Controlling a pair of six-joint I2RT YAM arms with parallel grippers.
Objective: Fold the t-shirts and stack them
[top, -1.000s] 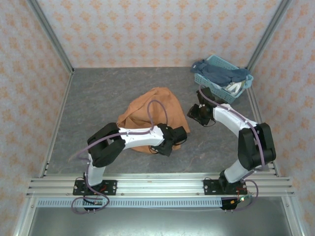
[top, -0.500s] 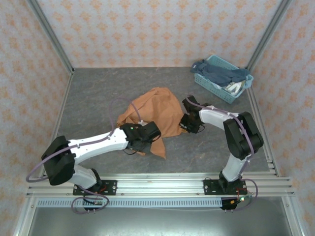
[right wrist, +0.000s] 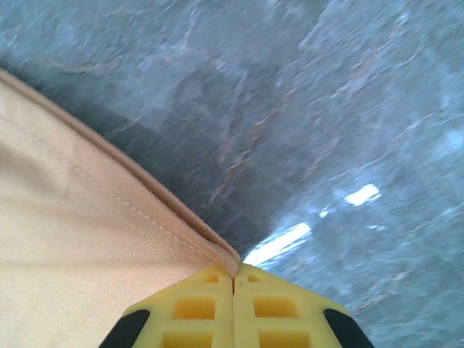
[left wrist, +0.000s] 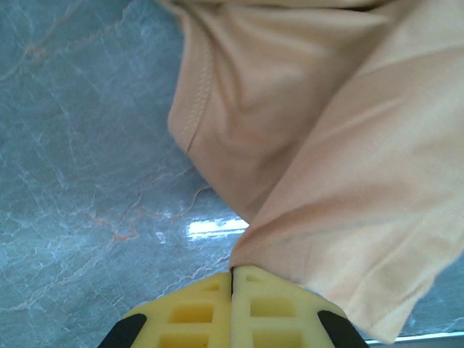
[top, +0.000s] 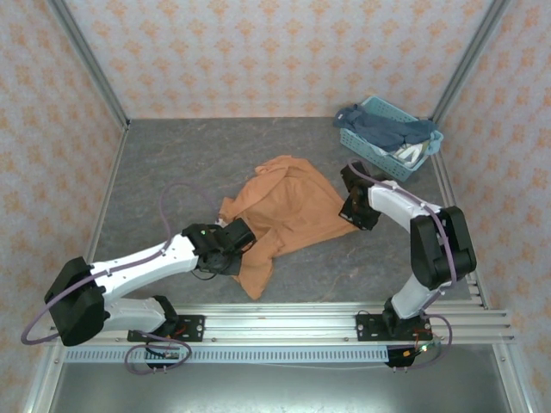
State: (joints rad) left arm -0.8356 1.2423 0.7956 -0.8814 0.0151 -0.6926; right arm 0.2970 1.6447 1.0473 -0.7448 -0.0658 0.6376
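Grey marbled tabletop [top: 172, 172], patterned walls around it. Item: orange-brown t-shirt [top: 293, 211], count one, lying rumpled mid-table between the two grippers. The cloth is light and limp and will sag and bunch, so I'd take it at stitched hems or corners. Left gripper [left wrist: 232, 277] is clenched on its near hem, and right gripper [right wrist: 233, 278] is pinched on a seamed edge. Basket [top: 366, 148], count one, far right corner, holding one dark blue shirt [top: 383, 127] and one white shirt [top: 411, 153], possibly more underneath.
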